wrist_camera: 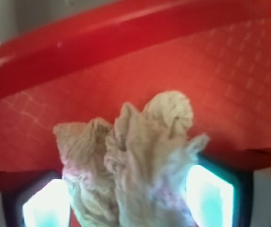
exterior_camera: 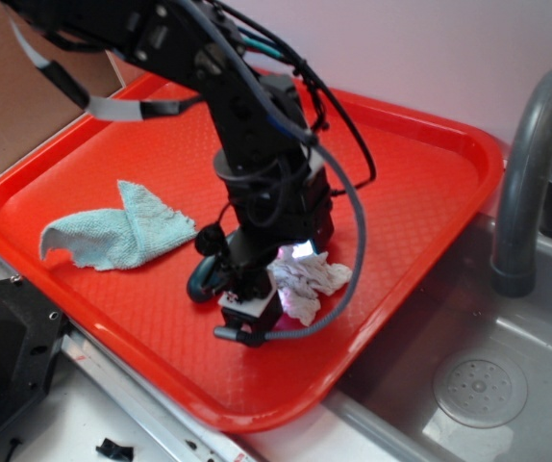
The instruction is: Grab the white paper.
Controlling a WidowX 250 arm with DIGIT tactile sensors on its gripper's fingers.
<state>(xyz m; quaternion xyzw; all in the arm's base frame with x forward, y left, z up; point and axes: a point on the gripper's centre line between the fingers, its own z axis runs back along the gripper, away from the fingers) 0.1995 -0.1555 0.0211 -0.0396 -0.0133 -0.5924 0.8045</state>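
On a red tray [exterior_camera: 420, 173] beside the sink [exterior_camera: 507, 385], the pincer [exterior_camera: 274, 289] is down over the white paper [exterior_camera: 307, 281], its fingers [wrist_camera: 210, 195] closed against the crumpled wad's sides. A blue rag [exterior_camera: 122, 231] lies well apart.

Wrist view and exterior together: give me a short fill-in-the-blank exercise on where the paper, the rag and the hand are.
1. The white paper sits between the two fingers of the ____.
2. Paper and rag both lie on a tray coloured ____.
3. In the exterior view, the rag lies to the ____ of the hand.
4. Past the tray's right edge is a metal ____.

Missing words: hand; red; left; sink
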